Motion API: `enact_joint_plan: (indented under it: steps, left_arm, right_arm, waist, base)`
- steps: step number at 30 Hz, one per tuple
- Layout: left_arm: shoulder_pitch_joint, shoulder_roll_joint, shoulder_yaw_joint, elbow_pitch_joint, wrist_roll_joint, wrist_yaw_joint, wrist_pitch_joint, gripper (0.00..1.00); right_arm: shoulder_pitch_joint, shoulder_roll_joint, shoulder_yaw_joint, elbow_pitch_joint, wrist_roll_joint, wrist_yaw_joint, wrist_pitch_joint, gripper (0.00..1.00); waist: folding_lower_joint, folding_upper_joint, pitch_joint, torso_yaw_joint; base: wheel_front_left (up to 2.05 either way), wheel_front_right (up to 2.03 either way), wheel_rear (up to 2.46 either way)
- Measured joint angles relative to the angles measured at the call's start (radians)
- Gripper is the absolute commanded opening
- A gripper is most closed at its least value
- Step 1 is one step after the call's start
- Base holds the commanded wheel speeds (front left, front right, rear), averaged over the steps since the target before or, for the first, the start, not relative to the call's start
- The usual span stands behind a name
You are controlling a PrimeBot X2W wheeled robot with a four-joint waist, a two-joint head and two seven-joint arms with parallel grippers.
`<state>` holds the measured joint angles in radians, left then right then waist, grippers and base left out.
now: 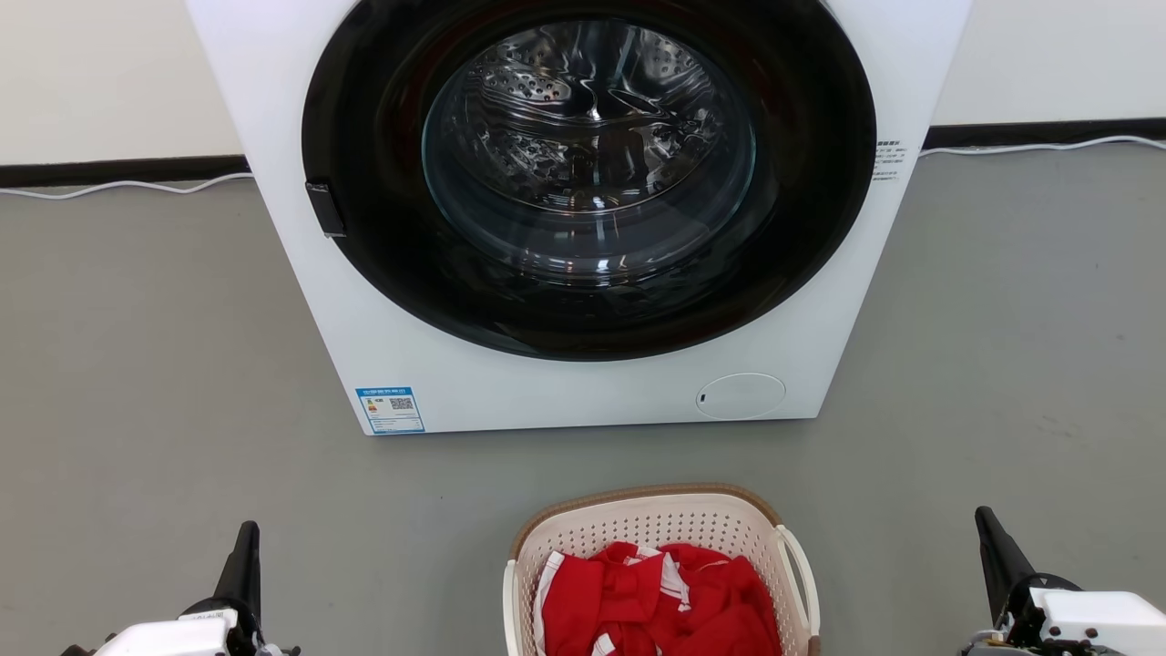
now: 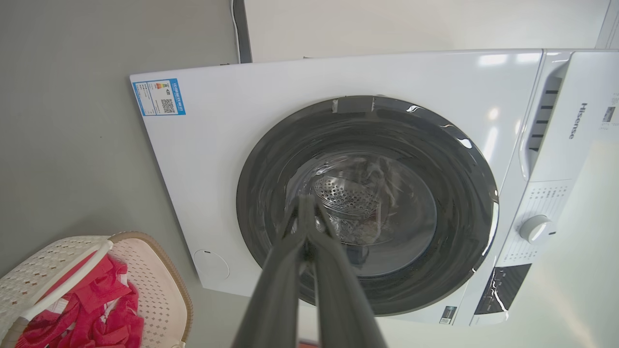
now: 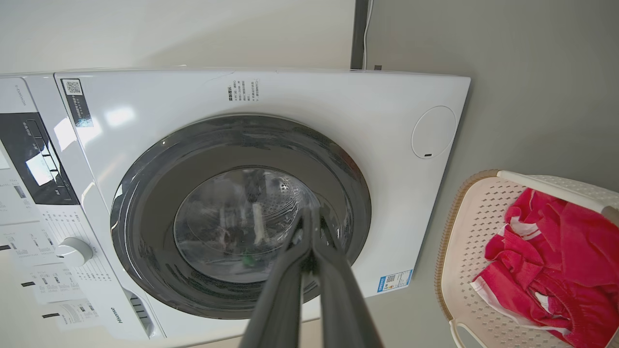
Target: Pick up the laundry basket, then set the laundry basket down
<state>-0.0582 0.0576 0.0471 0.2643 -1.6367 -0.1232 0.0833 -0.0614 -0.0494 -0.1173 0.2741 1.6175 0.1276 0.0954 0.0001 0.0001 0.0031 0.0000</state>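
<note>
Fingers of both grippers show as single dark blades in the head view, the left gripper at lower left and the right gripper at lower right. Each is well apart from the laundry basket. The basket sits upright between them on the grey floor, just in front of the white washing machine, with red clothing heaped inside. A basket standing on the floor with both grippers clear fits either a pick-up to come or a set-down completed.

The likely hazards are these: a lift by one thin loop handle could tilt the load and spill the clothing, and a forward swing could knock the rim against the washer door close ahead.

Left wrist view: the left gripper has its fingertips pressed together, with nothing between them. It points at the washer door, and the laundry basket is off at the lower left corner.

Right wrist view: the right gripper is likewise closed tip to tip and empty, with the laundry basket at the lower right.
</note>
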Motion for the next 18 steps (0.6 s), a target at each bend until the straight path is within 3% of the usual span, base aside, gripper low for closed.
enact_joint_plan:
  steps: [18]
  left_arm:
    - [0.0,-0.003,0.007,0.0,0.002,0.0,0.003,0.0]
  right_arm:
    - [0.0,0.001,-0.003,0.0,0.0,0.0,0.0,0.0]
  waist:
    - [0.0,0.0,0.0,0.0]
  base:
    - [0.0,0.0,0.0]
